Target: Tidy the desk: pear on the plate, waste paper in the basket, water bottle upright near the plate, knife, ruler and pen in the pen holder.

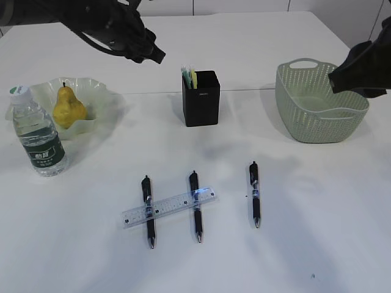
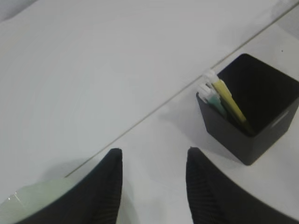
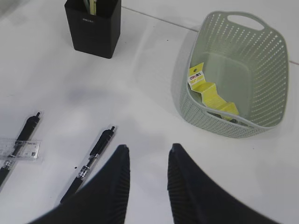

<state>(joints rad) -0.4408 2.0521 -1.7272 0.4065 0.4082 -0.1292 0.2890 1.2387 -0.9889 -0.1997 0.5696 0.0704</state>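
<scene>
The left gripper (image 2: 152,186) hangs above the white desk (image 1: 305,201) with its two dark fingers (image 2: 105,191) parted and nothing between them; in the left wrist view the pale green plate (image 2: 32,203) shows at the lower left edge just beside one finger, and the black pen holder (image 2: 261,126) stands off to the right, with yellow and pale green items (image 2: 222,98) leaning in its near corner. The right gripper (image 3: 148,182) is likewise spread and empty, hovering over bare desk. Beyond it, the right wrist view shows the sage green basket (image 3: 275,60) with the waste paper (image 3: 210,91), a yellow zigzag strip with a printed tag, lying on its floor. In the exterior view the pear (image 1: 67,108) sits upright on the plate at the left, and the water bottle (image 1: 38,134) stands upright just in front of that plate, white cap on top. The pen holder stands at the middle rear, well apart from the basket on the right. Toward the front, three black pens lie roughly parallel: the left pen (image 1: 148,210) and the middle pen (image 1: 195,206) lie under the transparent ruler (image 1: 168,208), which crosses both at a slant, while the right pen (image 1: 255,194) lies alone.
</scene>
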